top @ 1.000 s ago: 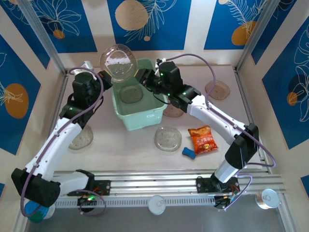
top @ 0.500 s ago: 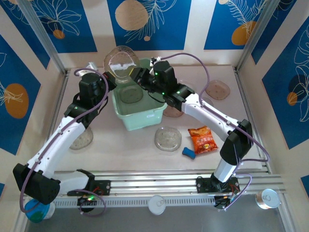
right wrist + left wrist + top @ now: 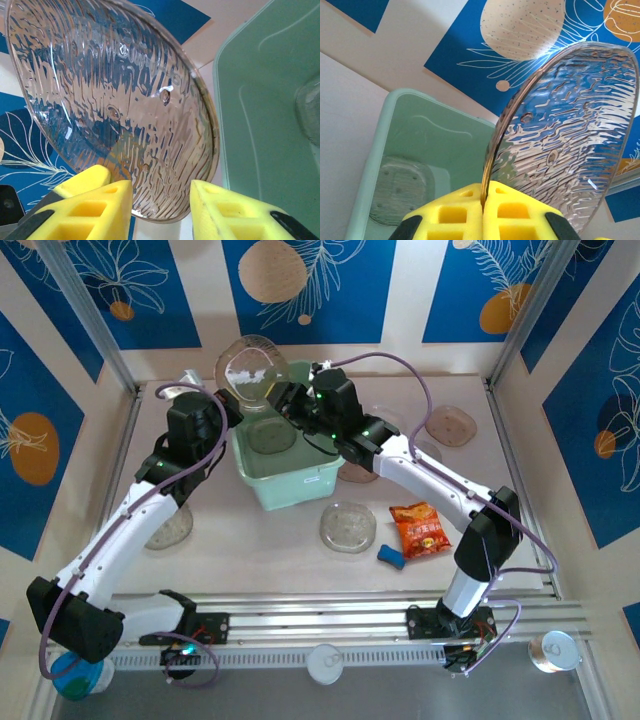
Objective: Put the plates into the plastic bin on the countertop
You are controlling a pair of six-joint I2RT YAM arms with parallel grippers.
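My left gripper is shut on the lower rim of a smoky translucent plate, holding it upright over the far left corner of the mint-green plastic bin. In the left wrist view the plate stands edge-on in the yellow pads, with the bin below. One plate lies inside the bin. My right gripper hovers open over the bin's far rim, its fingers either side of the held plate's lower edge without touching it. More plates lie on the countertop.
An orange-red snack packet and a small blue object lie right of the front plate. Another plate sits partly under the right arm beside the bin. Cream walls with blue panels close in the back and sides.
The left arm has carried the plate a little right, toward the bin. The right gripper has moved left, closing in on the plate's lower edge.
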